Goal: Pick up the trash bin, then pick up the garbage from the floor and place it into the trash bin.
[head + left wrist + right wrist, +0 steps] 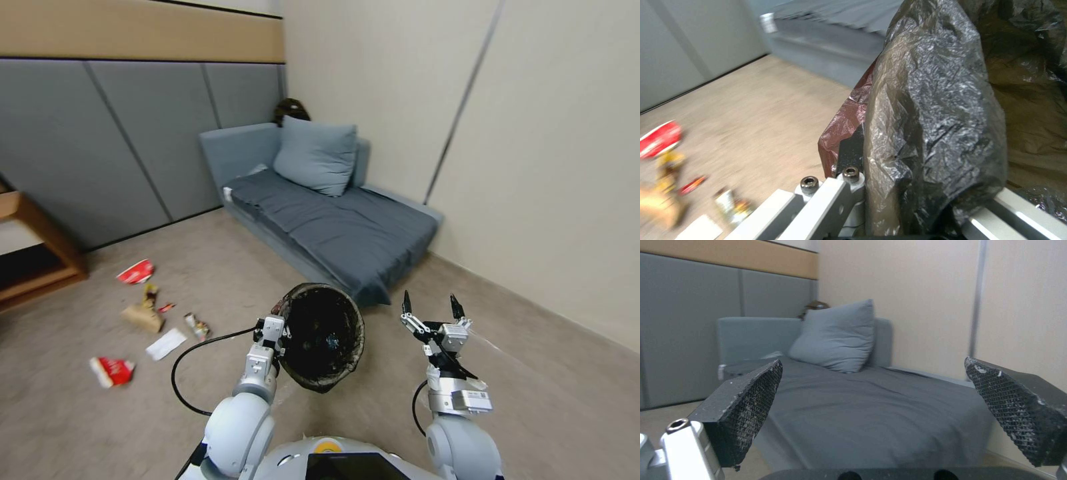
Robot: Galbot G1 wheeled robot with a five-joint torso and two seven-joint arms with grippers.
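My left gripper (279, 331) is shut on the rim of the trash bin (323, 337), which hangs above the floor, tilted so that its black-lined mouth faces me. In the left wrist view the crinkled black liner (929, 116) is pinched in that gripper (862, 150). Garbage lies on the floor to the left: a red cup (136, 271), crumpled brown paper (143, 317), a snack wrapper (198, 327), a white napkin (166, 344) and a crushed red-and-white cup (111, 371). My right gripper (431, 307) is held up at the right, open and empty; its pads (751, 406) are spread wide.
A grey sofa (333, 227) with a pillow (317, 155) stands against the far wall, just beyond the bin. A low wooden table (33, 247) sits at the left edge. A black cable (193, 353) loops off my left arm. Bare carpet lies around the litter.
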